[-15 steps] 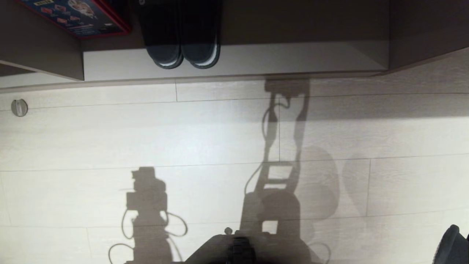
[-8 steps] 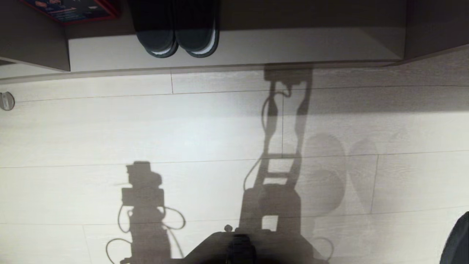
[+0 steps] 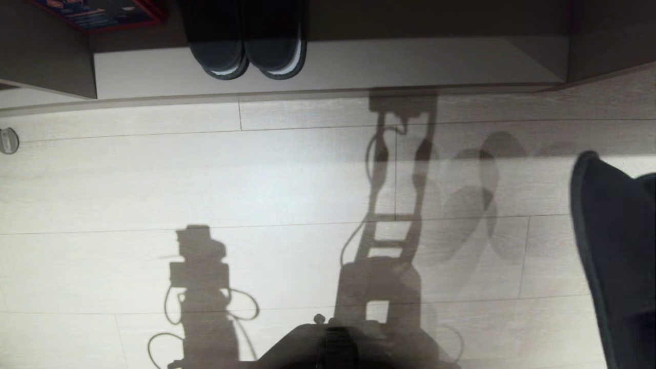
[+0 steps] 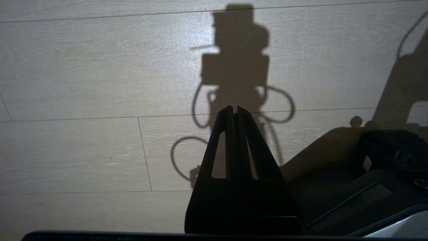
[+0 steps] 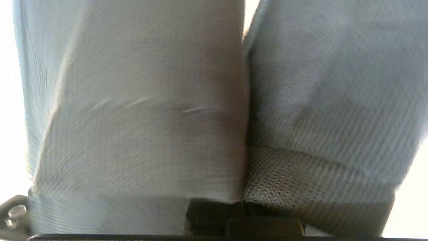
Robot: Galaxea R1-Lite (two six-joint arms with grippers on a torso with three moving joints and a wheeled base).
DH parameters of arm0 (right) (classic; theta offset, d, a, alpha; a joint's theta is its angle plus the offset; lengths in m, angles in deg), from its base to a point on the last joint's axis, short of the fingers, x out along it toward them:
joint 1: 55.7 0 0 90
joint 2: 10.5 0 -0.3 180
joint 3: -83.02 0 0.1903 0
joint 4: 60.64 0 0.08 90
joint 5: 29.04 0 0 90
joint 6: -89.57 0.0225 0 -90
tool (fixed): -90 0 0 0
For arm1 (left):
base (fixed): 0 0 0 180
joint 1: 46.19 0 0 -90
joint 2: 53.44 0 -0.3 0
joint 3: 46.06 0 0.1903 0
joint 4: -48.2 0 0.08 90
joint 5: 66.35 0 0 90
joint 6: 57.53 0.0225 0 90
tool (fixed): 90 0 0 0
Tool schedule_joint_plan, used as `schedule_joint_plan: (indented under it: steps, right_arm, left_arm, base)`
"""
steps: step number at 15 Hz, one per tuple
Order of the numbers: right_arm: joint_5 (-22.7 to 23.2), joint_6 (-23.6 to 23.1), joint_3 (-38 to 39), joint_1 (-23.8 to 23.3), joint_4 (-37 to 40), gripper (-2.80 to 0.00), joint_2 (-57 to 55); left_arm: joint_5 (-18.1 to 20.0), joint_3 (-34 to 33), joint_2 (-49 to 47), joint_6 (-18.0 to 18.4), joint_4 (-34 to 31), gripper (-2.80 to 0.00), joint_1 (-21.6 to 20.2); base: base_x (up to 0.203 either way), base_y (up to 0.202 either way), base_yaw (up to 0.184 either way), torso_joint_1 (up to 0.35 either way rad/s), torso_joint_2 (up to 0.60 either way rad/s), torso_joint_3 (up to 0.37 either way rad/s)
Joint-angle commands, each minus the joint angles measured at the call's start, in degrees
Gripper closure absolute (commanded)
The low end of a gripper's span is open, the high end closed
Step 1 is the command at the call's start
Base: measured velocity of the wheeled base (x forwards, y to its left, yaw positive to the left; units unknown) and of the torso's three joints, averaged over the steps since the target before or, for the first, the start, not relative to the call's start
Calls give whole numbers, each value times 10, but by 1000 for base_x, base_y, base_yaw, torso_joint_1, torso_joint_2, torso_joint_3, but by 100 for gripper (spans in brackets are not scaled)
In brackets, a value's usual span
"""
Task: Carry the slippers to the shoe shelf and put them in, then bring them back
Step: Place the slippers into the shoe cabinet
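My left gripper (image 4: 235, 112) hangs over the floor, jaws closed together and empty. My right gripper (image 5: 245, 214) is clamped on the slippers (image 5: 214, 110), raised at my right side.

floor (image 3: 154, 174): pale wood-look planks | light: bright, hard shadows | round floor fitting (image 3: 8, 140)

no readable text, box (image 3: 97, 13) print illegible

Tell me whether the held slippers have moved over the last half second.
Yes. The slippers, gripped by the right gripper, have risen in the head view, further toward the shoe shelf, while the floor seams stayed put.
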Motion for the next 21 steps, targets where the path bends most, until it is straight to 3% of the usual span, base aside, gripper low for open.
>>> schedule_joint_plan:
  steps: [1,3,5,9,15,21]
  right_arm:
    - [25,-10,-24,5,-88,0,-158]
    - [55,-40,-75,18,-174,0,-228]
    - [64,-69,-125,42,-209,0,-263]
    - [15,-114,-223,73,-217,0,-323]
    - [-8,-123,-319,79,-302,0,-403]
    - [-7,-123,-523,79,-304,0,-524]
  left_arm:
    - [0,0,0,0,0,0,0]
    - [1,0,0,2,0,0,-1]
    - [1,0,0,2,0,0,0]
    - [1,0,0,2,0,0,0]
    - [0,0,0,3,1,0,0]
    - [1,0,0,3,1,0,-1]
  base:
    - [0,0,0,0,0,0]
    - [0,0,0,0,0,0]
    - [0,0,0,0,0,0]
    - [0,0,0,0,0,0]
    - [0,0,0,0,0,0]
    - [0,0,0,0,0,0]
